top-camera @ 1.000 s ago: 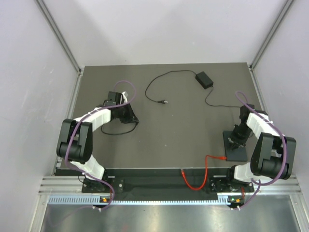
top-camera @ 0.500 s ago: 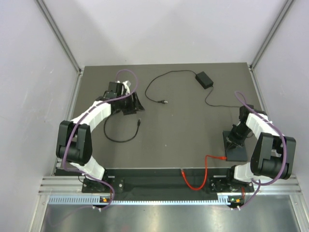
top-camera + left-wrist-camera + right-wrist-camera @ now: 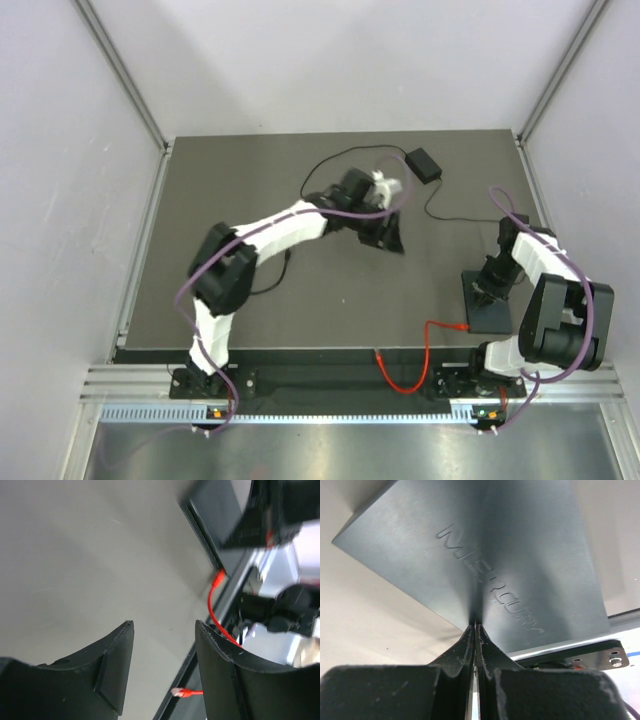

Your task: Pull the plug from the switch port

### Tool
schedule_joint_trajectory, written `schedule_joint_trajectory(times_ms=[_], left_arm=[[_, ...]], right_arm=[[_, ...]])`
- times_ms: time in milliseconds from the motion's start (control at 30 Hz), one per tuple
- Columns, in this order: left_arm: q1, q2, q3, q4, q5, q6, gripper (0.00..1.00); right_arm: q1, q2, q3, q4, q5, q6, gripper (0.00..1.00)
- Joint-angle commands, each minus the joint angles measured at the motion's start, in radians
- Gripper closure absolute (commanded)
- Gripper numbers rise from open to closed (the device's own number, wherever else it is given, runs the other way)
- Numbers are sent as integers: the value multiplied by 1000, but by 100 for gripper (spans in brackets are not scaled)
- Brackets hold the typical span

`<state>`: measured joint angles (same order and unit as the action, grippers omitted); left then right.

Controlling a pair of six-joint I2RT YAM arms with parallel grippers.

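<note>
The switch is a flat matte black box [image 3: 490, 312] at the table's front right, with "MERCURY" embossed on its top [image 3: 485, 555]. A red cable [image 3: 432, 330] ends in a red plug [image 3: 461, 326] at the box's left edge; it also shows in the left wrist view [image 3: 214, 587], meeting the box edge [image 3: 212, 515]. My right gripper [image 3: 486, 290] is shut, its fingertips [image 3: 476, 625] pressed down on the box top. My left gripper [image 3: 388, 238] is open and empty over the table's middle, its fingers [image 3: 117, 665] well left of the box.
A small black power brick [image 3: 422, 163] with thin cords lies at the back. A thin black cord [image 3: 270, 285] lies under my left arm. The red cable's loose end [image 3: 182, 692] hangs over the table's front edge [image 3: 330, 350].
My left arm has swung from the table's left side to the middle, toward the box, leaving the black cord loop behind. The right gripper has stayed on the box.
</note>
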<state>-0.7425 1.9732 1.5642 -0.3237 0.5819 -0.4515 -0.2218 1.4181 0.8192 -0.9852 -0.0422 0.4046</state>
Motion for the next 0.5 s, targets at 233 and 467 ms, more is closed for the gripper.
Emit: schedule_joint_trajectory(times_ms=[233,467], left_arm=[[-218,274,232,63,116,-50,42],[-291,378,323,138,131,-131,43]], right_arm=[[-108,31,23,16,-16,-36,100],[-125,59,8,25,-15,-38,100]])
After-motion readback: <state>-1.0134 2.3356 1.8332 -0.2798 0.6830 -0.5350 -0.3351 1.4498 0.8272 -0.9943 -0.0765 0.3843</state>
